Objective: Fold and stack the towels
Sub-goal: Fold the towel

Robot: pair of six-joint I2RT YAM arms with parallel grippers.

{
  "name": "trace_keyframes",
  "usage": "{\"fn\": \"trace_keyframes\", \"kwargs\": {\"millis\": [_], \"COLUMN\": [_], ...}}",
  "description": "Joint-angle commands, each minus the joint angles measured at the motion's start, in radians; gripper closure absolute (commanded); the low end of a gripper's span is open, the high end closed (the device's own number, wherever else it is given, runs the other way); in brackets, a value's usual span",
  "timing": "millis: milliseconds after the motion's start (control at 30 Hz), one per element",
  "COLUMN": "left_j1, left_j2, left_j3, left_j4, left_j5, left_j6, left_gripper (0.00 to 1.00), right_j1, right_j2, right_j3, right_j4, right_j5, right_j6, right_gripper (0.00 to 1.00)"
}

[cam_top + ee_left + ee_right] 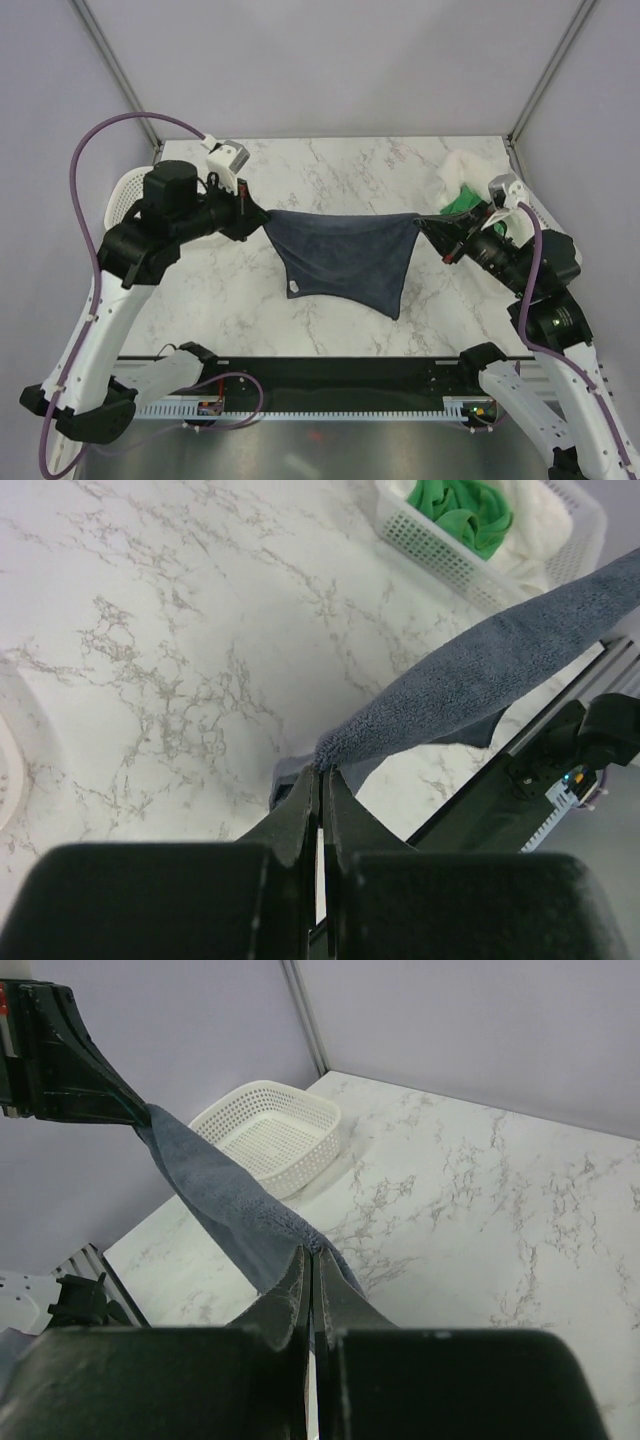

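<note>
Navy towel (345,262) hangs stretched between left gripper (262,212) and right gripper (423,223) (both clamped on its corners).

so the navy towel (345,260) is fuzzy matt terry cloth, same nubby pile on the green towel (455,505) and white towel (535,530). the worktop (350,180) looks smooth, marble-patterned, soft sheen. the basket (265,1140) at its left edge: white perforated plastic.

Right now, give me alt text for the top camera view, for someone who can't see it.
A dark navy towel hangs stretched between the left gripper and the right gripper, each shut on a top corner, above a marble table. A green towel and a white towel sit bunched at the far right.
</note>
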Motion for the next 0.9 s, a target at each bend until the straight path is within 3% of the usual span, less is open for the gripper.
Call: {"fn": "trace_keyframes", "kwargs": {"millis": [0, 200, 400, 633, 767, 867], "left_j1": [-0.003, -0.002, 0.035, 0.101, 0.151, 0.176], "left_j2": [-0.027, 0.201, 0.486, 0.943, 1.098, 1.174], "left_j3": [0.044, 0.125, 0.228, 0.515, 0.696, 0.751], "left_j4": [-0.031, -0.100, -0.048, -0.035, -0.043, 0.001], "left_j5": [0.066, -0.072, -0.137, -0.151, -0.166, -0.184], "left_j6": [-0.066, -0.025, 0.006, 0.052, 0.080, 0.113], "left_gripper": [0.98, 0.98, 0.98, 0.98, 0.98, 0.98], "right_j1": [0.005, 0.004, 0.005, -0.048, -0.097, -0.110], "right_j2": [0.002, 0.158, 0.464, 0.918, 1.122, 1.262], "right_j3": [0.035, -0.013, -0.088, 0.113, 0.271, 0.383], "right_j4": [-0.022, 0.136, 0.379, 0.465, 0.466, 0.472], "right_j5": [0.030, 0.031, 0.100, 0.117, 0.093, 0.039], "right_j6": [0.044, 0.050, -0.002, -0.073, -0.077, -0.082], "right_gripper": [1.00, 1.00, 1.00, 1.00, 1.00, 1.00]}}
